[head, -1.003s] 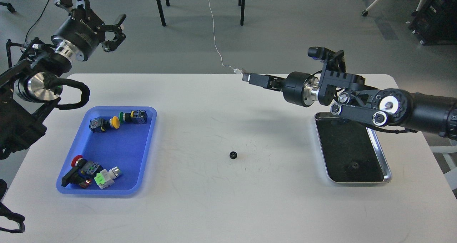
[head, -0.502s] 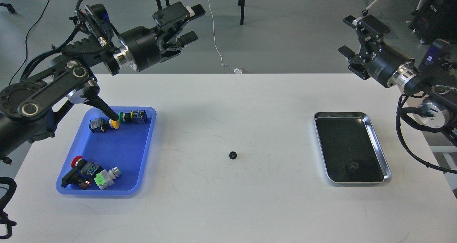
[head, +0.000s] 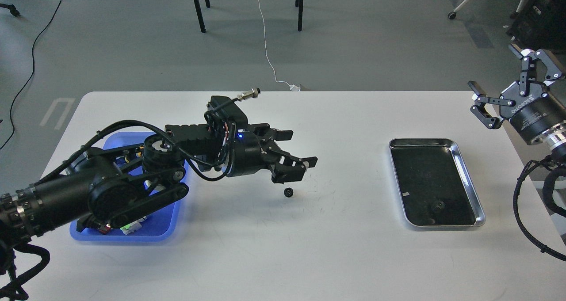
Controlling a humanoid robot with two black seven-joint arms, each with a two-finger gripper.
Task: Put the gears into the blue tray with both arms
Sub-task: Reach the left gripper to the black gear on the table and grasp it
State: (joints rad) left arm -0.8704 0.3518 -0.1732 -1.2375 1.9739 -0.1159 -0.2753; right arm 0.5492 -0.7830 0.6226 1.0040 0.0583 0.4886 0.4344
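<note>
One small black gear [head: 288, 192] lies on the white table near its middle. A second gear [head: 437, 206] rests inside the silver tray [head: 469, 184] at the right. My left gripper [head: 301, 154] hangs open just above and behind the table gear, with nothing between its fingers. The blue tray [head: 166, 232] is at the left, mostly covered by my left arm; bits of push-button switches [head: 128, 227] show at its front edge. My right gripper [head: 515, 82] is open, raised off the table's right edge.
The silver tray with a dark bottom takes up the right part of the table. Black chair legs [head: 197, 7] and a white cable [head: 269, 58] are on the floor beyond the far edge.
My left arm swung down from high at the back left to just over the table gear. My right arm drew further back to the right. Neither gear moved.
</note>
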